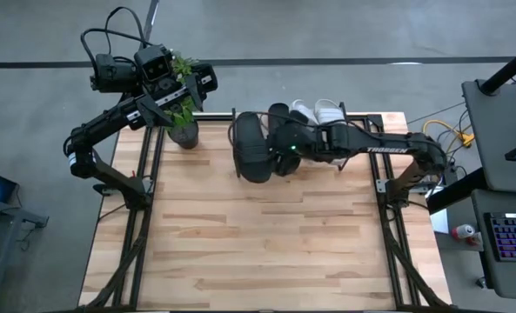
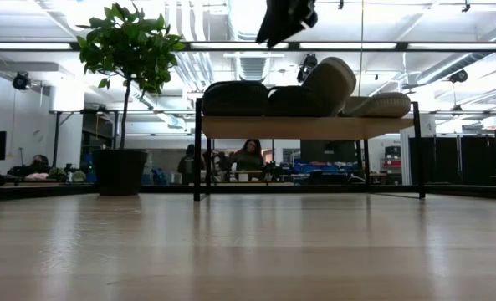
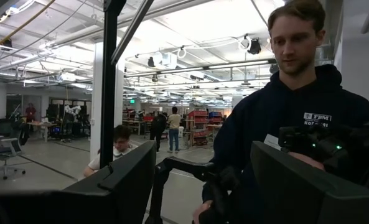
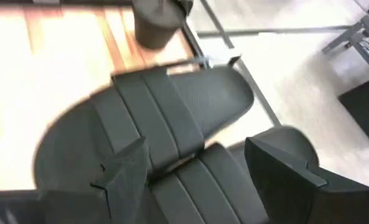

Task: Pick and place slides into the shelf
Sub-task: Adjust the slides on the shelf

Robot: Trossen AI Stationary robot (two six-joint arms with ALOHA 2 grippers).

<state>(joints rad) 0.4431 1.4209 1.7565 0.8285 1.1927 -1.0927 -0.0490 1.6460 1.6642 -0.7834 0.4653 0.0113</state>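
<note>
1. Wooden table (image 1: 258, 252): filled most of the high view, light planks bare from centre down to 6 o'clock.
2. Shelf (image 2: 310, 127): stood at the table's 12 o'clock edge, plank top on a thin black frame, all four slides on top.
3. Right arm (image 1: 388, 149): reached in from 3 o'clock across the shelf toward the table's centre line.
4. Left arm (image 1: 118, 117): waited at 10 o'clock, raised above the plant.
5. Potted plant (image 2: 126, 100): stood at 11 o'clock on the table, just beside the shelf's left end.
6. Person in a dark hoodie (image 3: 296, 118): seen beyond the table in the left wrist view.
7. Black slides (image 1: 253, 146): lay side by side at the shelf's left end; nearer one (image 4: 153, 130) overhung the front edge, the other (image 2: 327, 84) lay flat.
8. Pale slides (image 1: 318, 110): lay side by side at the shelf's right part, at 12 o'clock, partly hidden under the right arm.
9. Right gripper (image 4: 196, 171): hung directly over the black pair, fingers (image 4: 277, 165) spread wide, gripping nothing.
10. Left gripper (image 3: 203, 180): pointed into the room, jaws wide apart and empty.
</note>
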